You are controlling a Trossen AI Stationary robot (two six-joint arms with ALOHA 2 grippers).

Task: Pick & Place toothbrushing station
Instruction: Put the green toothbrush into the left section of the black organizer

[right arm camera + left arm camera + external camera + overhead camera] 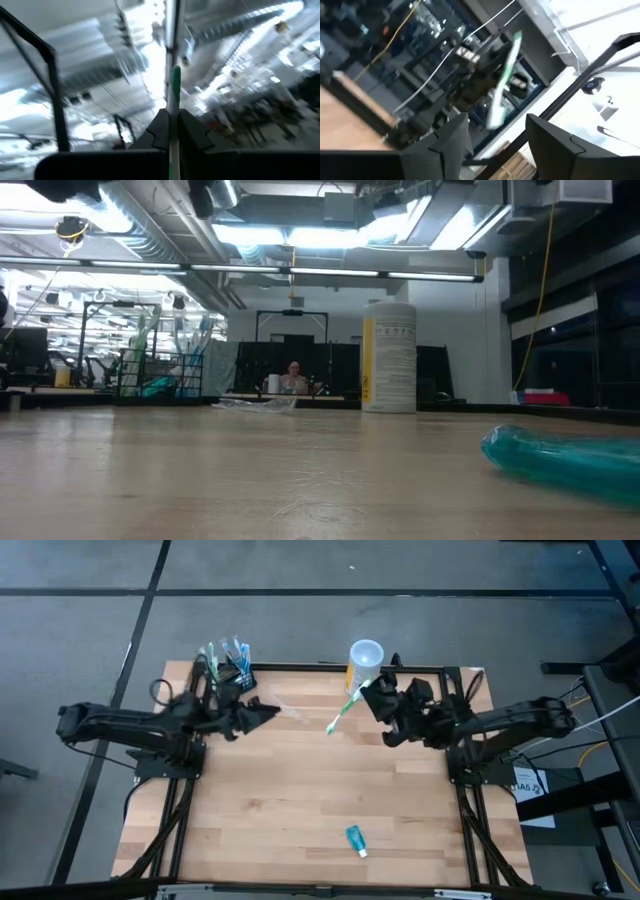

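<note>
On the wooden table [300, 790], the toothbrushing station [240, 670] is seen at 11 o'clock. A green-white toothbrush [345, 705] is pinched by the right gripper [372, 695]; the left gripper [268, 712] is spread.

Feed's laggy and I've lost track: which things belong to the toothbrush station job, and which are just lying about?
Job:
station, rear left
green toothbrush, clamped in the right hand
left hand, open, near the station

Lying about:
cup, at the rear
teal tube, at the front
</note>
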